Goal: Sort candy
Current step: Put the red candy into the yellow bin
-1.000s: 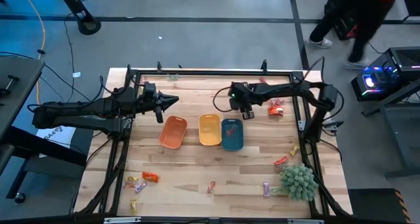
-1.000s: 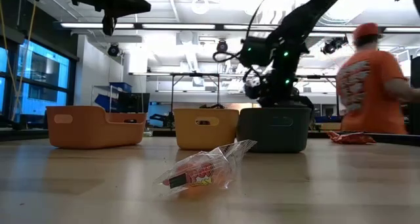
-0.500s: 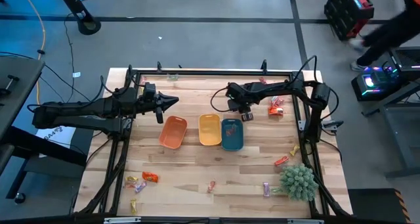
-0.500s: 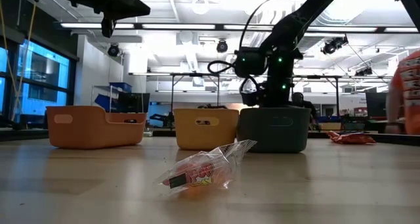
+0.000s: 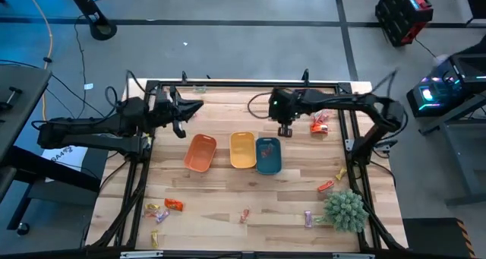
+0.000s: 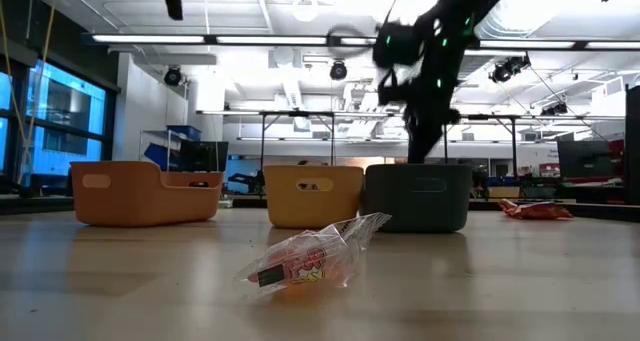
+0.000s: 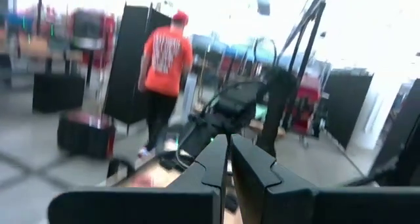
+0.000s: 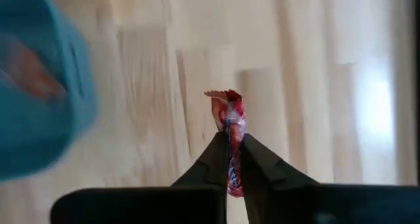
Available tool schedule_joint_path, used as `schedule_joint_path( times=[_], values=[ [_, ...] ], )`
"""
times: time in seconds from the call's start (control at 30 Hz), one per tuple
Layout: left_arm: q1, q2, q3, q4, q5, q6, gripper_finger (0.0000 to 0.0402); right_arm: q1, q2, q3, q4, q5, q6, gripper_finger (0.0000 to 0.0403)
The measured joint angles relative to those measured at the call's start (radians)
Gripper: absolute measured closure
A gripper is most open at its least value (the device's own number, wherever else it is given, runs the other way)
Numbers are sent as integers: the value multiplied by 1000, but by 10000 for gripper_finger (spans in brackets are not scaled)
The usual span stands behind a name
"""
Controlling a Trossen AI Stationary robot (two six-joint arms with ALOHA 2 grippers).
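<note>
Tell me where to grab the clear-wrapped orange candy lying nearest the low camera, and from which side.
Probably pinch the clear-wrapped candy across its plump middle, coming straight down from above: it lies flat on the table, its thin crinkled tail sticks out sideways, and nothing crowds it.

Bare wood between the three trays (image 5: pixel 241 151) and the front candies (image 5: pixel 245 215); plant ball (image 5: pixel 345 210) front-right.

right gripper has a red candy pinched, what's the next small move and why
Probably carry it a little toward the teal tray and over its rim before opening. The right gripper is shut on a red candy with bare wood under it, the tray just off to one side. The tray already seems to hold something reddish. The left gripper waits beyond the orange tray.
</note>
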Motion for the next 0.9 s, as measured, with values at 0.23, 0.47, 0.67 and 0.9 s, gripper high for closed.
schedule_joint_path(
  times=[0.23, 0.47, 0.67, 0.9],
  values=[
    [29, 0, 1, -46, -54, 11, 387, 62, -116, 16, 236, -194, 323, 398],
    [53, 0, 1, -118, -56, -35, 387, 220, -51, 15, 489, -259, 467, 395],
    [53, 0, 1, -122, -55, -34, 386, 290, 31, 15, 570, -257, 529, 394],
    [53, 23, 58, -196, -55, -10, 351, 297, 105, 16, 570, -265, 617, 324]
  ],
)
